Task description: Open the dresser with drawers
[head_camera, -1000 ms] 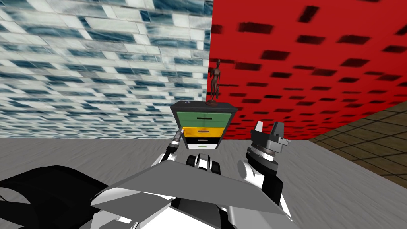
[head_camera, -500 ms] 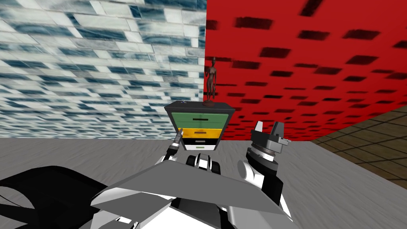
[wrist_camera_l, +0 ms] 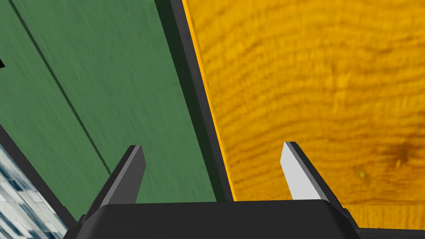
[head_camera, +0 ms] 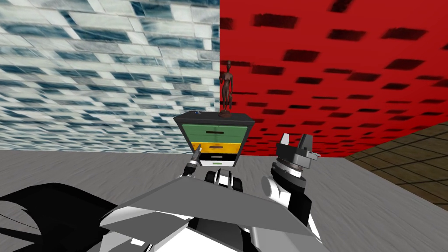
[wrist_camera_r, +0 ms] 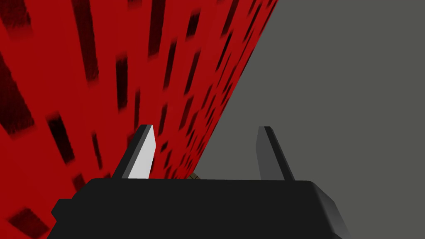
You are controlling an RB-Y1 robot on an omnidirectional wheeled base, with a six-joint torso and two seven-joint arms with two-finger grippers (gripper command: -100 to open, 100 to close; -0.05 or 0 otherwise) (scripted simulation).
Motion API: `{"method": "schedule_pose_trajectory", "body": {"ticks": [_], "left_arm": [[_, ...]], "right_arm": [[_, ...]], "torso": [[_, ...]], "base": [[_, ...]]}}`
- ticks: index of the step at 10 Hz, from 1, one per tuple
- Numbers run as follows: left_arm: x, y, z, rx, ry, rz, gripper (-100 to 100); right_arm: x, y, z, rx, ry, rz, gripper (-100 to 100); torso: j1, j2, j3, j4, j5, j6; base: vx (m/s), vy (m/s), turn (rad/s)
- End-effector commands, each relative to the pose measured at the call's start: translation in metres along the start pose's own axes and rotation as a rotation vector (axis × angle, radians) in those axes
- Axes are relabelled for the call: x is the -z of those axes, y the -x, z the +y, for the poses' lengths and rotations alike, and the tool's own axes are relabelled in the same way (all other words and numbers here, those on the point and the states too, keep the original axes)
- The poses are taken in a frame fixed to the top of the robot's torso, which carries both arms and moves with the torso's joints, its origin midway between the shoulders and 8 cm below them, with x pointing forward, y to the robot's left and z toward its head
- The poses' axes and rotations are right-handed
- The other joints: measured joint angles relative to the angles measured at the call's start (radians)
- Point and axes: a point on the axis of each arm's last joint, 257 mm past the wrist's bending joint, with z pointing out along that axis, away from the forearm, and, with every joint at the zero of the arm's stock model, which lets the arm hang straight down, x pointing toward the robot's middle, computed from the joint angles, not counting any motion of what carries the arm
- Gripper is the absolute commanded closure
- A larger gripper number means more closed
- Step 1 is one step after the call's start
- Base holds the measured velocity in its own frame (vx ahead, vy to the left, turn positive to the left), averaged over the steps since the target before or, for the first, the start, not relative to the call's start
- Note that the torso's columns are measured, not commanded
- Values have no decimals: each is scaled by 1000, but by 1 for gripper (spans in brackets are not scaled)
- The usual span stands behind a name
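In the corner where the blue-and-white brick wall (head_camera: 87, 78) meets the red wall (head_camera: 341, 78), there's the dresser (head_camera: 214, 139), standing on the grey floor (head_camera: 87, 170) dead ahead of the robot, dark-framed and stacked in four colours. From the top: a green drawer (head_camera: 213, 131) with a dark slot of a handle, a yellow drawer (head_camera: 216, 148), a black drawer (head_camera: 218, 155) and a white drawer (head_camera: 217, 162) at the foot, all of them sitting flush with the frame. On the dark top, toward the right, a slim brown figurine (head_camera: 226, 89) stands upright, and there's a small object (head_camera: 197, 113) near the left rear corner, too tiny to name. Now the left arm, it's the one out front, and the left gripper (wrist_camera_l: 212, 145) is right up at the dresser face, by the left end of the yellow drawer in the head view. Through the wrist camera its fingers (wrist_camera_l: 296, 176) are spread wide with nothing between them, one in front of the green panel, the other in front of the grainy yellow wood, straddling the dark strip (wrist_camera_l: 195, 103) that parts the two drawers. Contact with the front? Hard to call from here, possibly just short. Over on the right, the right gripper (head_camera: 295, 141) is raised beside the chest, well apart from the dresser, blades open and empty too.
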Motion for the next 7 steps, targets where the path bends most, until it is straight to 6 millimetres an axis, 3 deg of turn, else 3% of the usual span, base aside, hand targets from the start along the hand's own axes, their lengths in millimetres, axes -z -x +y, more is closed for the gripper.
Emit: {"method": "schedule_pose_trajectory", "body": {"ticks": [1,7], "left_arm": [[11,0,17,8,28,-7,-100],[31,-3,48,17,89,-13,-100]], "right_arm": [[0,0,0,0,0,0,0],[0,0,0,0,0,0,0]], "torso": [[-1,-1,0,0,0,0],[1,0,0,0,0,0]], "base": [[97,-130,24],[39,-73,11]]}}
